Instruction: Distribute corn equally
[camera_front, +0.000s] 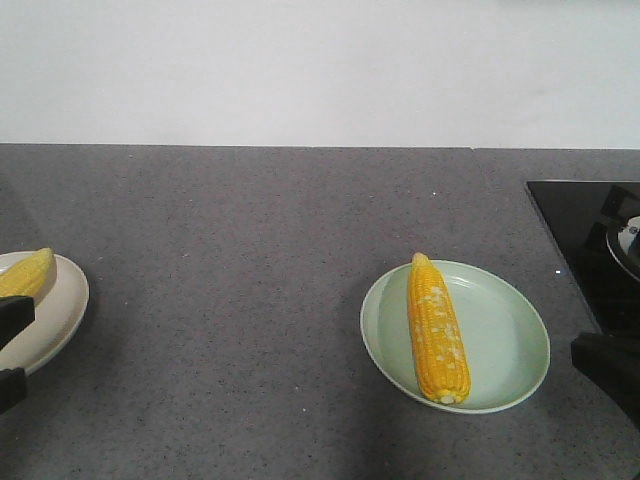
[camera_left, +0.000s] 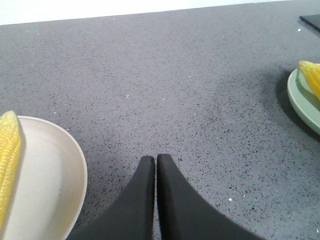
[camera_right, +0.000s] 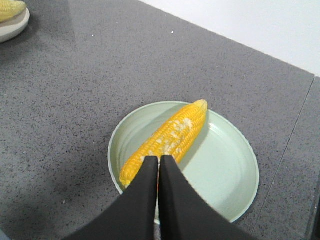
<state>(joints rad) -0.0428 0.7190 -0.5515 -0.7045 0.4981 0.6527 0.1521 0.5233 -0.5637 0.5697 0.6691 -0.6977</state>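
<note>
Right wrist view, nearest first: the right gripper (camera_right: 159, 161) has its two dark fingers pressed together with nothing between them, hovering well above the table, off to the near right side of the green plate (camera_right: 225, 175). One cob of corn (camera_right: 167, 139) lies in that plate, slanted across its left half, blunt end toward the gripper and paler tip pointing away. Taking the green plate as the landmark, the grey speckled surface (camera_right: 75, 100) stretches off to its left, and well apart in that direction sits the cream plate (camera_right: 12, 27) with a second cob (camera_right: 10, 9) on it.

From the left wrist, the left gripper (camera_left: 156, 162) is likewise clenched on nothing, over bare surface just beside the cream plate's rim, on the side facing the green plate. The cob there lies along the cream plate's far-left part, partly out of frame.

The front view shows both plates with one cob visible in each; the cream plate is cut by the frame edge, so I cannot tell whether more corn lies on its hidden part. Beyond the green plate, to its right, a black cooktop (camera_front: 590, 230) sits in the surface, and a pale wall runs behind.

Judging from this, the sharing-out looks finished or nearly so. If no cob is hidden, the next move is only to draw both arms clear; otherwise a gripper must open before reaching for any cob.
</note>
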